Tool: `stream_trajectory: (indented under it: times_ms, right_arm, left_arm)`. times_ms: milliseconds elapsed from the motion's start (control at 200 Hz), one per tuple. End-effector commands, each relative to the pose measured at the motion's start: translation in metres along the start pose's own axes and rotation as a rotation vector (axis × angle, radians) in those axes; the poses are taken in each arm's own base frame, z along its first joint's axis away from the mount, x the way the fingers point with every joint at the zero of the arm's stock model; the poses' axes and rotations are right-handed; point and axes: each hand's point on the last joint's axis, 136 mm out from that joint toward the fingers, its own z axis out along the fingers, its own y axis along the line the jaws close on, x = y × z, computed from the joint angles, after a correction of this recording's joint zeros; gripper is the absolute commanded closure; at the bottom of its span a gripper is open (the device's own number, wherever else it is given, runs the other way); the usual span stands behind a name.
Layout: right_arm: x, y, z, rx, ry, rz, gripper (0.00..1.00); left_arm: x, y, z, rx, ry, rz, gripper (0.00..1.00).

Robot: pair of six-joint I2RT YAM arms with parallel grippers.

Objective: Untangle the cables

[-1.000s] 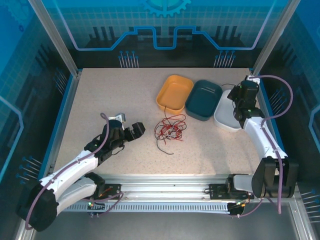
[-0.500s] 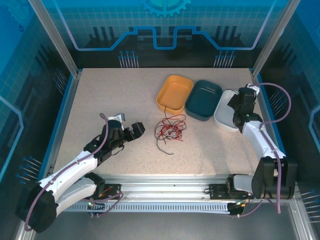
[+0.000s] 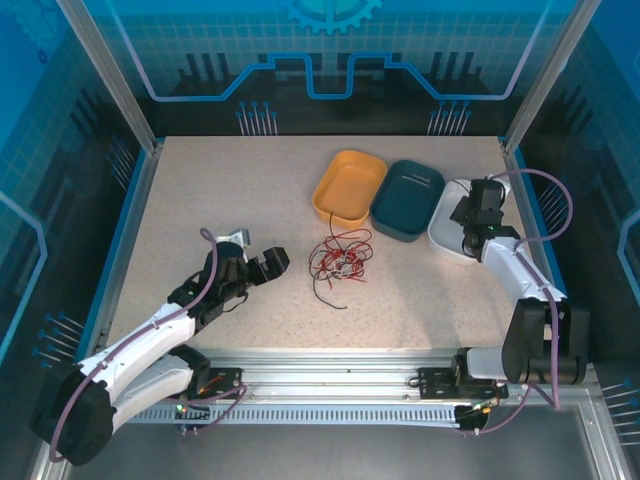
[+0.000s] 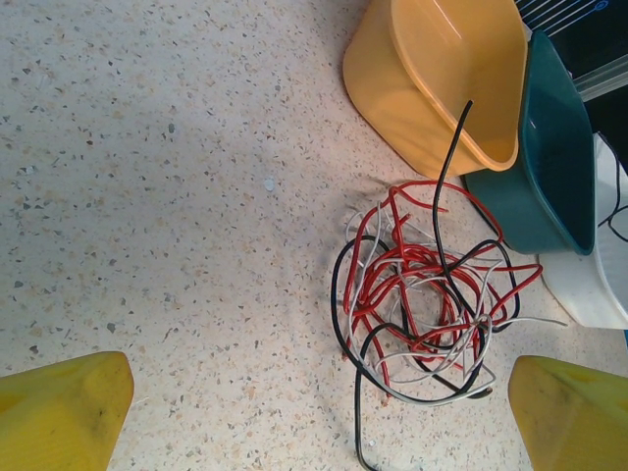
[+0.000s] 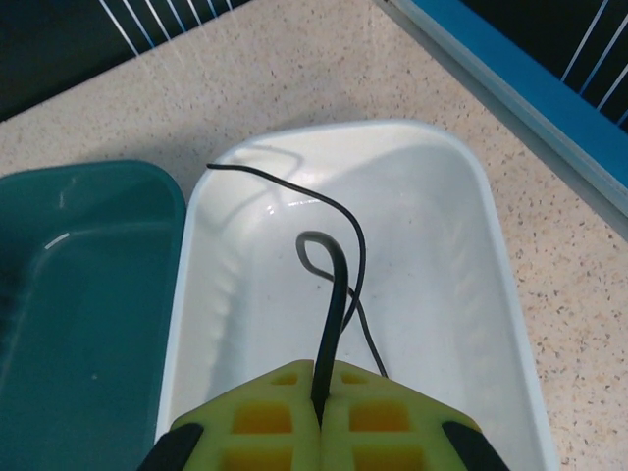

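since a second ago the right gripper has dropped toward the white tray, pinching one black cable that hangs into it, while the tangle lies well to its left, just ahead of my spread left gripper, clearly the nearer one.

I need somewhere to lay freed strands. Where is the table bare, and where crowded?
Bare: the far-left table, left of the orange bin; the near-right patch between the cables and right arm. Crowded: the bin row far right, the cables before it, the left tool beside them.
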Motion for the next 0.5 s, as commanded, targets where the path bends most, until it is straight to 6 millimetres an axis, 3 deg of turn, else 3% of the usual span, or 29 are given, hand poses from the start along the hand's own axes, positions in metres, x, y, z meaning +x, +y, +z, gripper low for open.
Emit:
stream_trajectory:
  times_ms: [0, 315, 340, 495]
  right_arm:
    - [0.019, -0.001, 0.008, 0.012, 0.068, -0.022, 1.00]
    - [0.056, -0.012, 0.019, 0.115, 0.200, -0.155, 1.00]
    - [0.046, -0.009, 0.018, 0.118, 0.182, -0.156, 1.00]
    - [0.050, -0.012, 0.020, 0.144, 0.192, -0.229, 1.00]
  left_arm:
    - [0.005, 0.006, 0.001, -0.018, 0.009, 0.015, 0.01]
    - [0.008, 0.011, 0.004, -0.031, 0.014, 0.011, 0.01]
    - [0.008, 0.011, 0.004, -0.031, 0.015, 0.011, 0.01]
    - [0.009, 0.013, 0.004, -0.038, 0.014, 0.009, 0.01]
